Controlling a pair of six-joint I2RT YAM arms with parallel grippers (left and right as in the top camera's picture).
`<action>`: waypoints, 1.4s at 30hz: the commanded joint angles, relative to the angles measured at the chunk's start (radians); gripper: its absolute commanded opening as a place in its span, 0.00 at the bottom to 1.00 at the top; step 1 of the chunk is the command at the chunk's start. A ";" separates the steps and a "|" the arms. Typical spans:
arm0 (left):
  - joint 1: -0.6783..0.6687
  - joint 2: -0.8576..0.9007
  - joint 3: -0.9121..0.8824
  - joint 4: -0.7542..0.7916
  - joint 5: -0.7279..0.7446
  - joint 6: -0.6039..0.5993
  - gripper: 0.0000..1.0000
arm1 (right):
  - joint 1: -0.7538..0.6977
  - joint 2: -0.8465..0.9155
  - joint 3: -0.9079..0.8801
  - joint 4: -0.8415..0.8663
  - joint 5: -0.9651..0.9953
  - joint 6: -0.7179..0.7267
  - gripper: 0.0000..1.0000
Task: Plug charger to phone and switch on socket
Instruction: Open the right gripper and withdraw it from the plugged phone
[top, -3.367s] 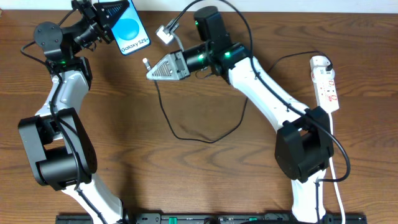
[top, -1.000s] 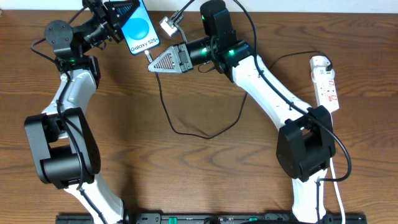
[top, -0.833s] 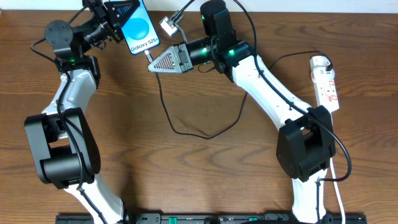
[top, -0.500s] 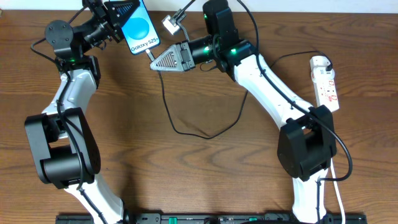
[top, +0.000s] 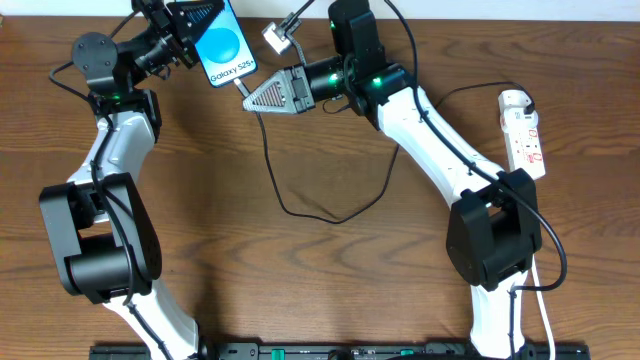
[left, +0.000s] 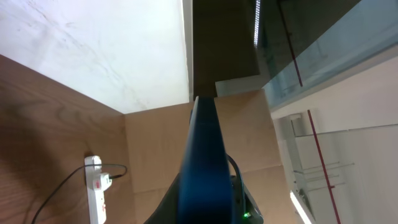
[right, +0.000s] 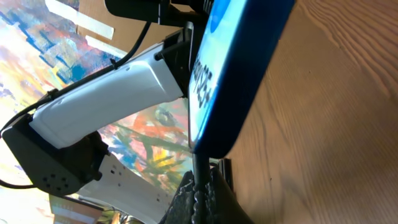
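Left gripper (top: 200, 18) is clamped on the phone (top: 226, 42), holding it raised at the top left with the screen up and the lower edge facing you. Right gripper (top: 250, 97) pinches the charger (top: 300, 208) just behind its plug. In the right wrist view the tip meets the phone's lower edge, but you can't tell if it's seated. Step in hand: plugging in. Your next move looks like a straight push along the phone's long axis, with no tilt. The socket (top: 524, 130) lies far right, untouched. Its switch comes after.
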 joint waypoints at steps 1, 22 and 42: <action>-0.012 -0.008 0.016 0.017 0.022 0.017 0.07 | 0.006 0.000 0.003 0.024 0.037 0.032 0.01; -0.023 -0.008 0.016 0.017 0.055 0.059 0.07 | 0.005 0.000 0.003 0.092 0.038 0.117 0.01; -0.023 -0.008 0.016 0.017 0.096 0.074 0.07 | 0.005 0.000 0.003 0.092 0.113 0.209 0.01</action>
